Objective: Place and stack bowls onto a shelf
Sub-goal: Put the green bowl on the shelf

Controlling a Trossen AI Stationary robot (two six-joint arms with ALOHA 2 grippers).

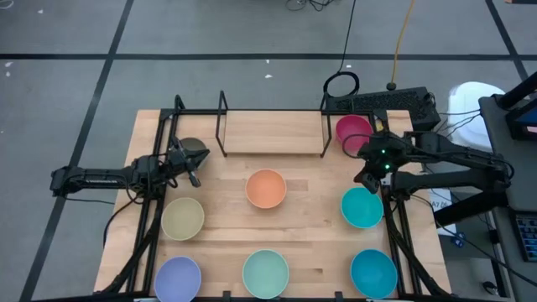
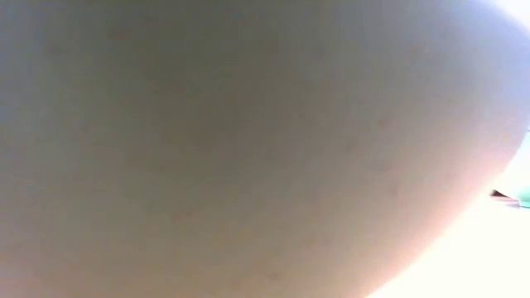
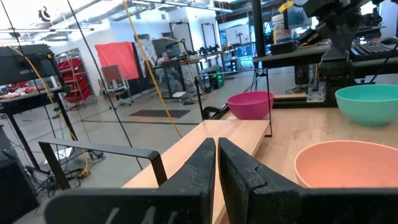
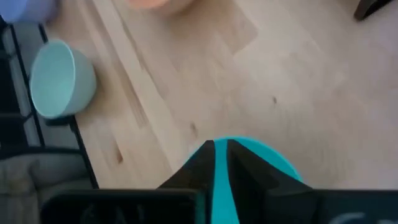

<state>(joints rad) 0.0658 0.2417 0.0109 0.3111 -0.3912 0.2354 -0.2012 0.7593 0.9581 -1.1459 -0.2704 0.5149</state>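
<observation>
Teal bowl [image 1: 362, 207] sits on the worktop [image 1: 310, 231] directly below the right gripper [image 1: 370, 178], though whether its near rim is pinched between the barely parted fingers isn't clear. It looks plain, round and upright. The left gripper [image 1: 195, 158], pressed together and empty, waits beside the shelf [image 1: 273, 134], farther off.

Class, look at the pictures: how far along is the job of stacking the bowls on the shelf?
Done: nothing; the shelf is bare. In hand: the right gripper is over the teal bowl nearest the shelf, while the left gripper waits by the shelf's left end. Left: every visible bowl, including the magenta bowl beside the shelf and the orange bowl.
</observation>
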